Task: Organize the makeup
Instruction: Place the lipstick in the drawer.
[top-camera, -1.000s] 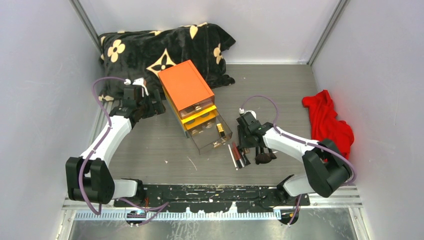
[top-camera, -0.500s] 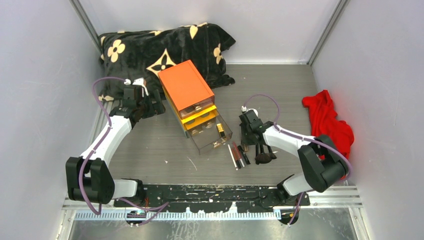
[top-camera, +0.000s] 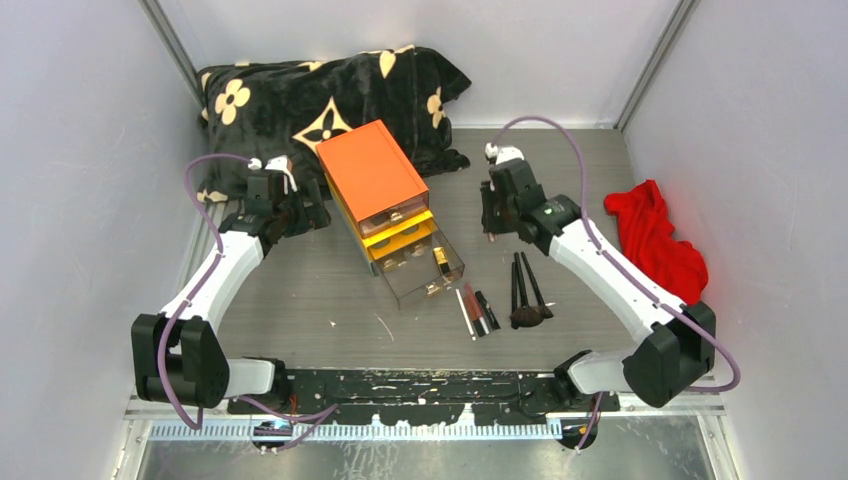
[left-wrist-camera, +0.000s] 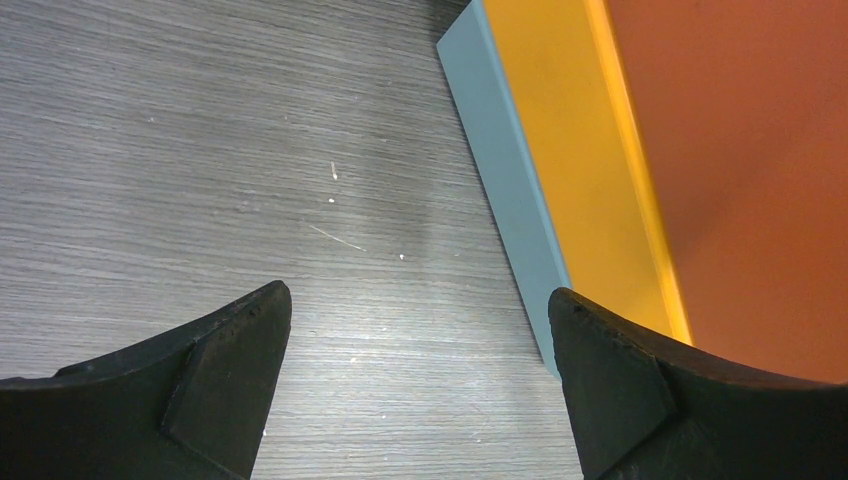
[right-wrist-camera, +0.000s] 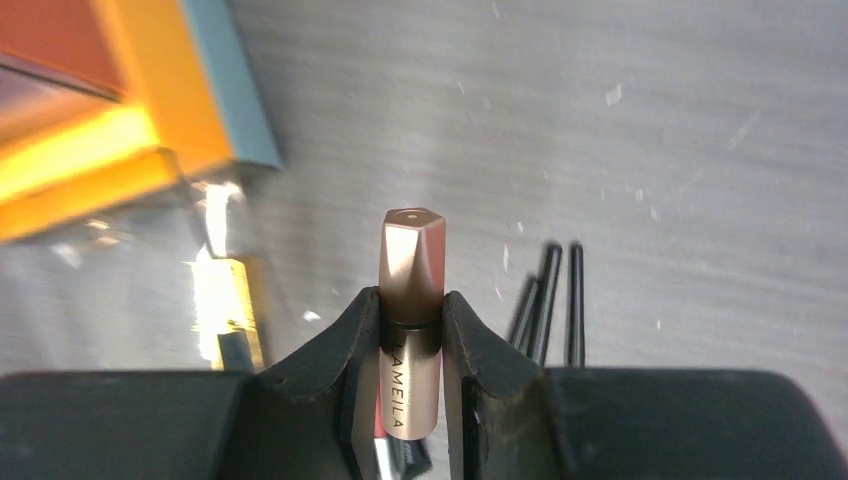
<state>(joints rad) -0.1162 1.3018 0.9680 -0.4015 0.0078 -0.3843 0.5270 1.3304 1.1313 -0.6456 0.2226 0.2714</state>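
Note:
My right gripper (right-wrist-camera: 412, 300) is shut on a rose-gold makeup tube (right-wrist-camera: 411, 260) that sticks out past the fingertips. In the top view this gripper (top-camera: 492, 222) hangs above the table, right of the orange-topped drawer box (top-camera: 372, 170). Below it on the table lie black brushes (top-camera: 525, 295) and, to their left, thin red and black tubes (top-camera: 478, 312). The box's lowest clear drawer (top-camera: 425, 270) is pulled out, with a gold item (top-camera: 440, 258) inside. My left gripper (left-wrist-camera: 420, 310) is open and holds nothing, well above the table beside the box's left side (left-wrist-camera: 720, 150).
A black cushion with cream flowers (top-camera: 320, 90) lies at the back behind the box. A red cloth (top-camera: 655, 240) sits by the right wall. Grey walls close in both sides.
My right arm has risen from the pile of makeup near the front and swung toward the back, carrying the rose-gold tube. The brushes now lie uncovered. The left arm has not moved.

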